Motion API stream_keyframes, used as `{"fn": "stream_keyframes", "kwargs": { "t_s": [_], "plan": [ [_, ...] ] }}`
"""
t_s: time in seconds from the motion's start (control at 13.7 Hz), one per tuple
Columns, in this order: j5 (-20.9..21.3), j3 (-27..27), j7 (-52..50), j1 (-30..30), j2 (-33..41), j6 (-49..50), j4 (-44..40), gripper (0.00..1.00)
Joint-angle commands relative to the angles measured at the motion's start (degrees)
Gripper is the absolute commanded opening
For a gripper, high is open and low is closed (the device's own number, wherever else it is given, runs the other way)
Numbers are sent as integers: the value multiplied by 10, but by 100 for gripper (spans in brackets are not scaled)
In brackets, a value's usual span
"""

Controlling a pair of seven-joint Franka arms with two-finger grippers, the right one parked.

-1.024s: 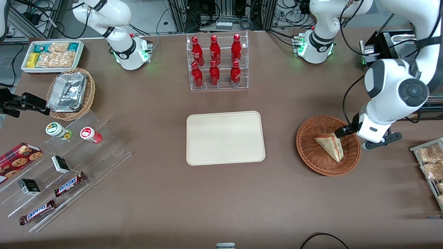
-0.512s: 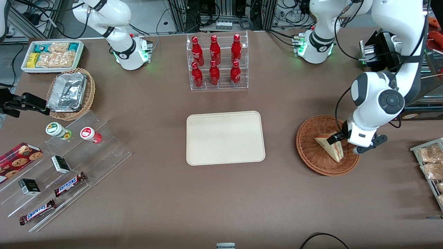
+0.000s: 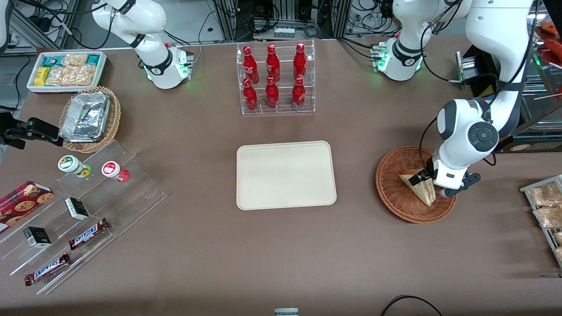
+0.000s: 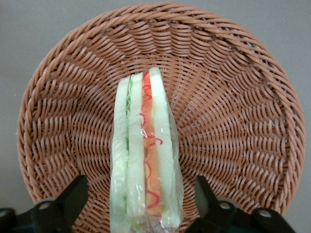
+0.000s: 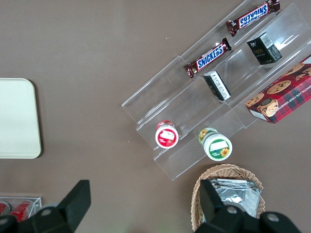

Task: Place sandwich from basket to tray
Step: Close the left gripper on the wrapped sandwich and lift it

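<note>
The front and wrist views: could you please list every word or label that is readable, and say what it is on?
"SNICKERS": two brown candy bars on the clear acrylic step shelf.
Red bottles, small black boxes, round jar lids: print unreadable.
The plastic-wrapped triangular sandwich, between the open gripper fingers in the reddish-brown wicker basket, shows no text.

sandwich (image 3: 419,187) in basket (image 3: 395,193) | gripper (image 4: 141,206) astride sandwich | tray (image 3: 286,174) beside basket, apart
</note>
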State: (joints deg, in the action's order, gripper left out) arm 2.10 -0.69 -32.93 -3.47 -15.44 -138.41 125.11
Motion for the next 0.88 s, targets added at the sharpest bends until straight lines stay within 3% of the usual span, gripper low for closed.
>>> {"fn": "stream_keyframes", "kwargs": {
  "t_s": [0.0, 0.07, 0.51, 0.8],
  "plan": [
    [5, -2, -15, 2, 1, -10, 3, 25],
    [5, -2, -15, 6, 3, -5, 0, 0],
    [5, -3, -15, 2, 11, 56, -33, 0],
    [25, -6, 8, -19, 52, 214, -108, 0]
  ]
}}
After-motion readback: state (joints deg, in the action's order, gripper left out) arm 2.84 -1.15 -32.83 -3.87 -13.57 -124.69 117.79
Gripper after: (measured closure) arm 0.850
